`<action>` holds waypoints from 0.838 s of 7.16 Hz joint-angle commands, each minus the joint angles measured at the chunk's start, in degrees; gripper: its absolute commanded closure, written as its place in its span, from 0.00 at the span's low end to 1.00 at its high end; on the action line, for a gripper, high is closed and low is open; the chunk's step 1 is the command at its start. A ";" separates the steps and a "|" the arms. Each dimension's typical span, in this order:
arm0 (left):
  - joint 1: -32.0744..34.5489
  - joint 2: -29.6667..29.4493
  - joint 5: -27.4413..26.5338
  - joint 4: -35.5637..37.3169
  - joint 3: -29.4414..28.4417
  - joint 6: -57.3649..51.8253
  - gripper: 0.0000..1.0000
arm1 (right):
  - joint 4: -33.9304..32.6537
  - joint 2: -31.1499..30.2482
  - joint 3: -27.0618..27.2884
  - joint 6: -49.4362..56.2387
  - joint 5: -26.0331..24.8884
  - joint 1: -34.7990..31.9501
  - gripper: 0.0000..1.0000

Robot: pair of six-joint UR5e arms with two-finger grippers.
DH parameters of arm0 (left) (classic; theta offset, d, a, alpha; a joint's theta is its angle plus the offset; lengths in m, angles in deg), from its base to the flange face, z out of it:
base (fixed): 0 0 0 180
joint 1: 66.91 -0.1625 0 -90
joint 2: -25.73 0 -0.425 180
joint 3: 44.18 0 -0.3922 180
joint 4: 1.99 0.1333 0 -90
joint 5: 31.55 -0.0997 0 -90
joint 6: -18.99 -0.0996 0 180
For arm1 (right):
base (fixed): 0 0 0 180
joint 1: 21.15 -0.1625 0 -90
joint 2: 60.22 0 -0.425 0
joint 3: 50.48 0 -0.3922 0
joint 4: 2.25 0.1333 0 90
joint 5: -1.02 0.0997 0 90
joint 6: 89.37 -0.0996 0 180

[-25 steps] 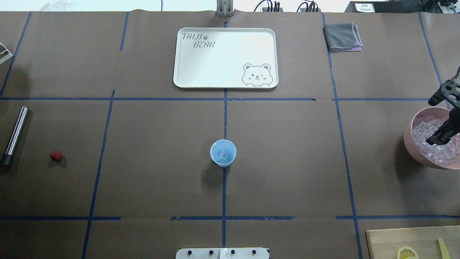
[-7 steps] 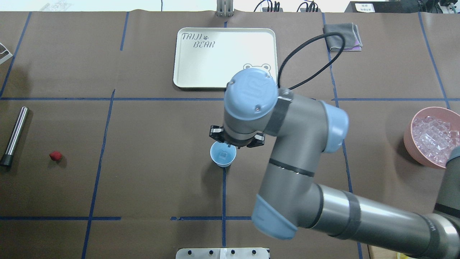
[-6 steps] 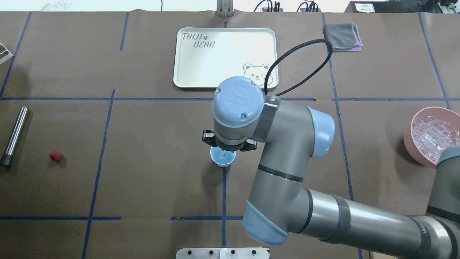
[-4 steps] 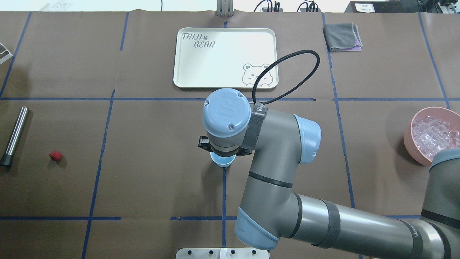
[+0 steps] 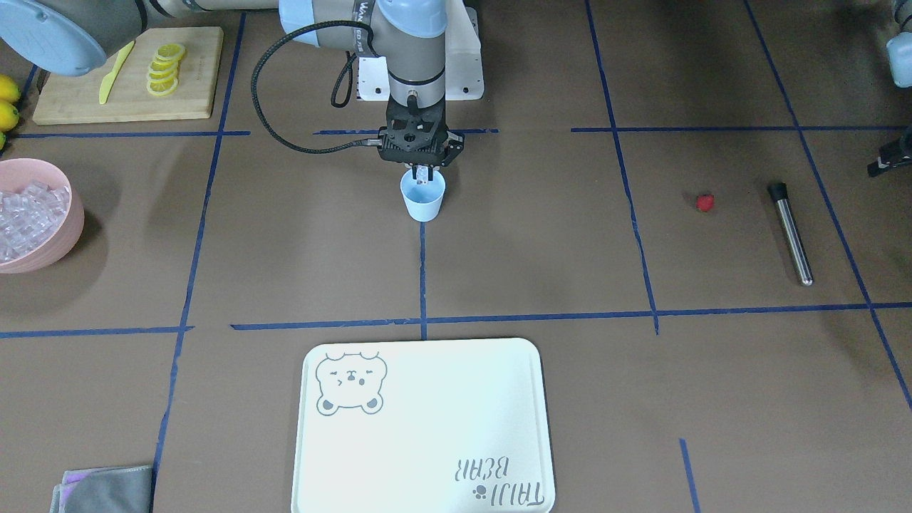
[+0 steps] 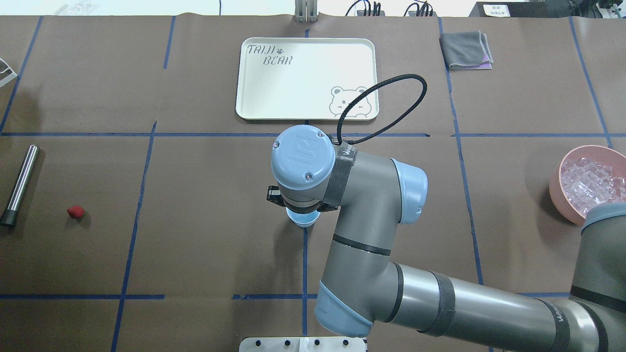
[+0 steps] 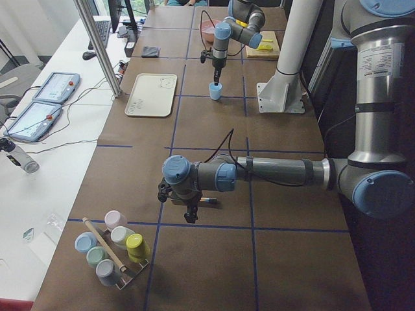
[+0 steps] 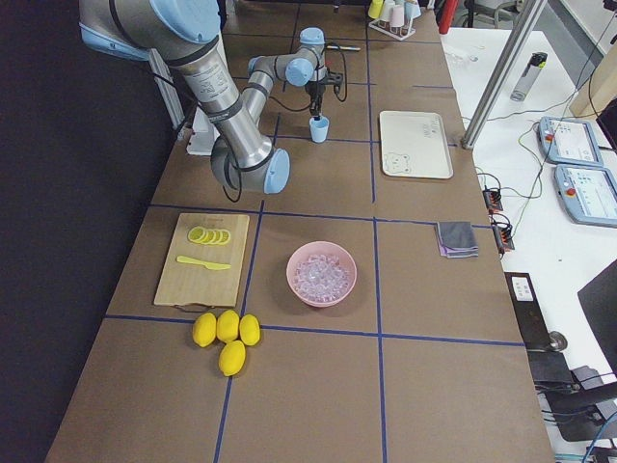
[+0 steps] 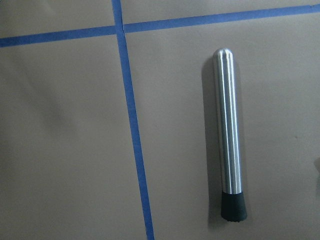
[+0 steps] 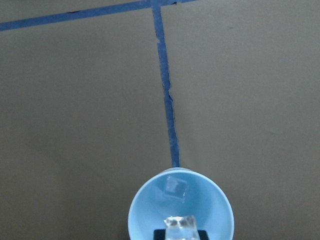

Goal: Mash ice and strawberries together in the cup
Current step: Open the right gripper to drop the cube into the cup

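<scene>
Ice going into the cup [image 5: 423, 203]
Right gripper [image 5: 422, 172] pinches an ice cube [image 10: 180, 226] just above the cup, another cube [image 10: 176, 187] already inside. I'd let go low and centred so nothing bounces out. Strawberry [image 5: 705, 203] lies well away from the cup.

Bright, even overhead light throws soft shadows; all views sharp.

Before you lay a long surface [image 6: 195, 244] covered in brown paper [image 5: 534, 271] and marked into blocks by blue tape [image 6: 73, 134]. On your side ran a white table [image 7: 71, 142] carrying two tablets [image 7: 57, 87], and a slanted metal post [image 7: 97, 45] rose at its edge. Across the surface from you hung a black backdrop [image 8: 58, 289]; wall or curtain, I could not tell. The light fell bright and even.
</scene>
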 commanded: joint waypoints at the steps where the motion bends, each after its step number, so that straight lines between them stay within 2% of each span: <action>1: 0.00 0.00 0.00 0.00 -0.07 0.00 0.00 | 0.65 0.04 -0.38 0.71 -0.40 0.00 0.02; 6: -0.26 0.00 0.00 0.00 -0.07 0.00 0.00 | 0.56 -0.04 0.23 1.06 -0.32 -0.69 0.01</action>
